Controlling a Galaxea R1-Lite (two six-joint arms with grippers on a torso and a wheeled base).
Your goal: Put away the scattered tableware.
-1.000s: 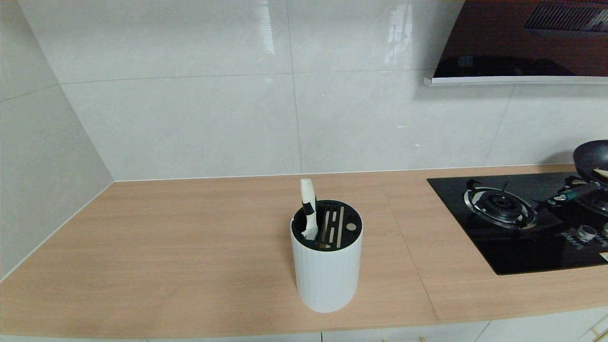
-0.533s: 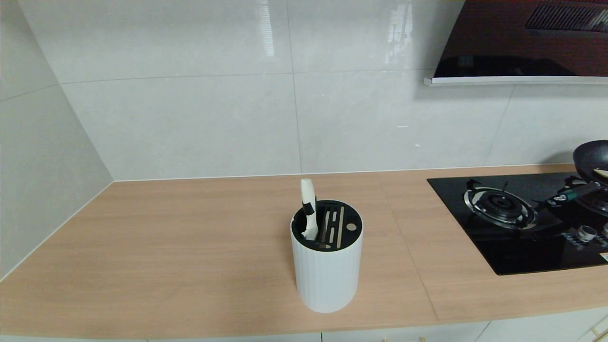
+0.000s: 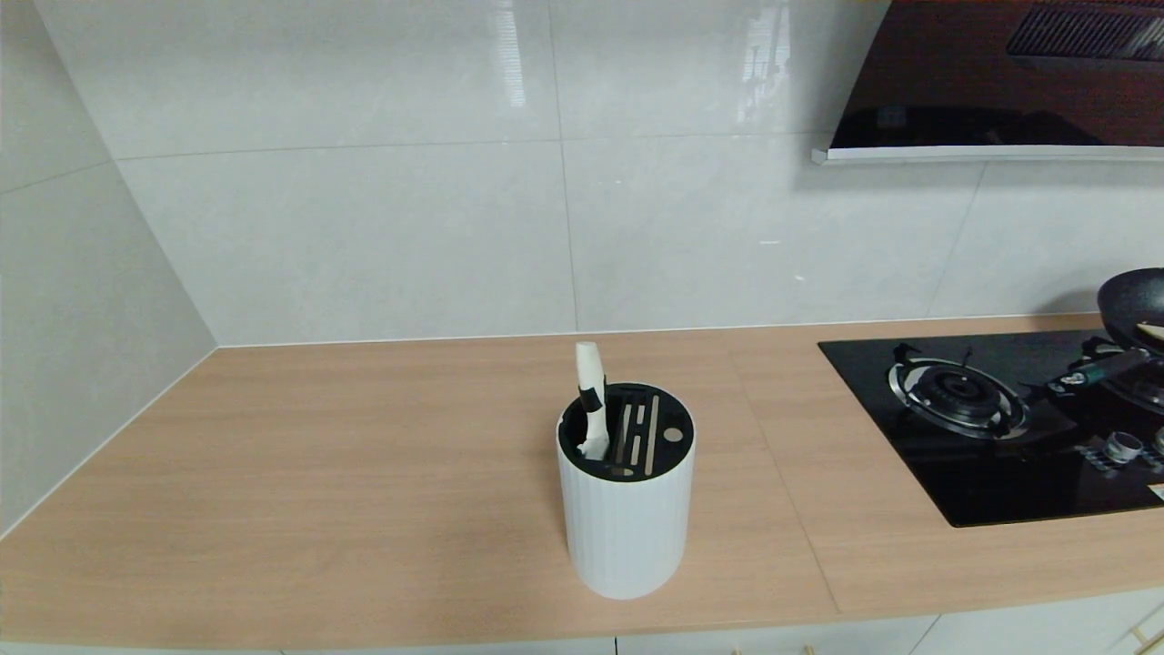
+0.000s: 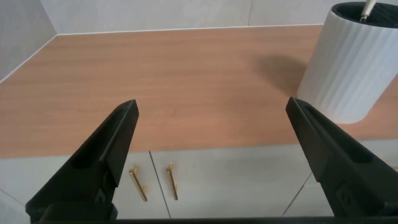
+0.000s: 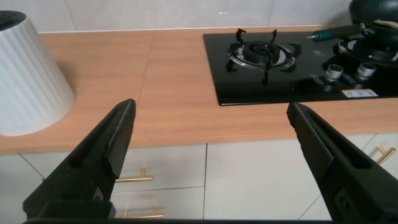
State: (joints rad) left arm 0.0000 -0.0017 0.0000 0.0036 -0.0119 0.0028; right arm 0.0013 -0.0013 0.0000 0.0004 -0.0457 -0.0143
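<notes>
A white ribbed holder (image 3: 626, 509) with a black slotted top stands on the wooden counter (image 3: 364, 473) near its front edge. A white-handled utensil (image 3: 591, 391) sticks upright out of its left side. My left gripper (image 4: 211, 149) is open, held in front of the counter edge with the holder (image 4: 351, 62) off to one side. My right gripper (image 5: 211, 149) is open too, also in front of the counter edge, between the holder (image 5: 28, 78) and the stove (image 5: 298, 62). Neither holds anything.
A black gas stove (image 3: 991, 418) fills the counter's right end, with a dark pan (image 3: 1132, 305) on its far burner. A range hood (image 3: 1000, 82) hangs above. Tiled walls close the back and left. Cabinet fronts with gold handles (image 4: 152, 183) lie below the counter.
</notes>
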